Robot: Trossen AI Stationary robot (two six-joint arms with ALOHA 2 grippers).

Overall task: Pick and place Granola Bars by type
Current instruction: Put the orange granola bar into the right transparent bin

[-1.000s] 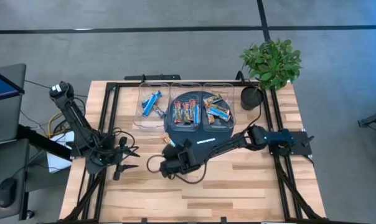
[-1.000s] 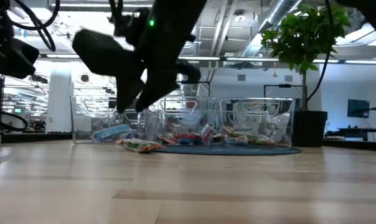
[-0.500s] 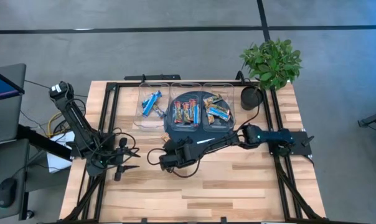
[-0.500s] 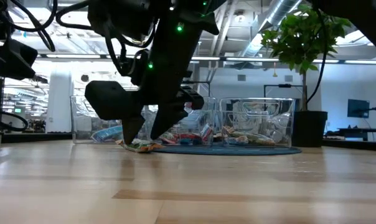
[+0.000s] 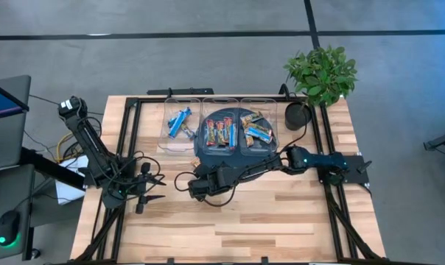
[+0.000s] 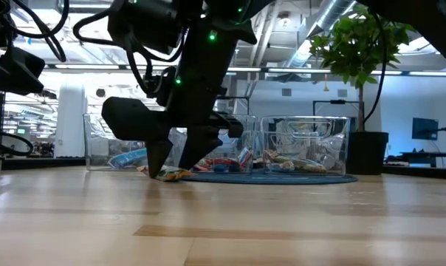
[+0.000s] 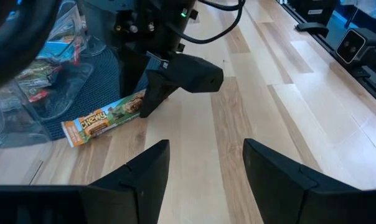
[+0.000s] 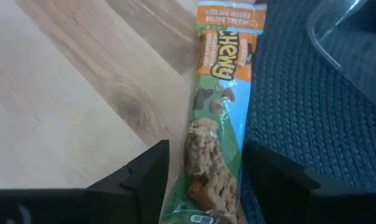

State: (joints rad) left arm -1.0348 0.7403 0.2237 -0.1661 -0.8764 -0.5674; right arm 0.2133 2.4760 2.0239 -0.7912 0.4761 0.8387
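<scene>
Right gripper (image 8: 203, 180) is low over the table (image 5: 281, 213), fingers spread, straddling one orange-and-green granola bar (image 8: 218, 130); nothing is clamped yet. The bar lies flat, half on bare wood, its one long edge against the dark blue woven mat (image 8: 312, 106). In the high view this sits at centre frame, just below the bins.

Step in hand, as I judge it: grasp this stray bar. To do it well, keep the fingers centred across the bar's narrow width, go down until the tips nearly meet the wood, then close; the mat edge may catch the finger on that side, and the foil wrapper looks likely to slip.

Left gripper (image 5: 145, 188) waits, open and empty, at the left of the high view.

Containers: three clear bins in a row at upper centre. Left bin (image 5: 180, 123) holds blue bars, middle bin (image 5: 221, 132) red-dark bars, right bin (image 5: 258, 131) orange-and-green bars, the likely destination.
</scene>
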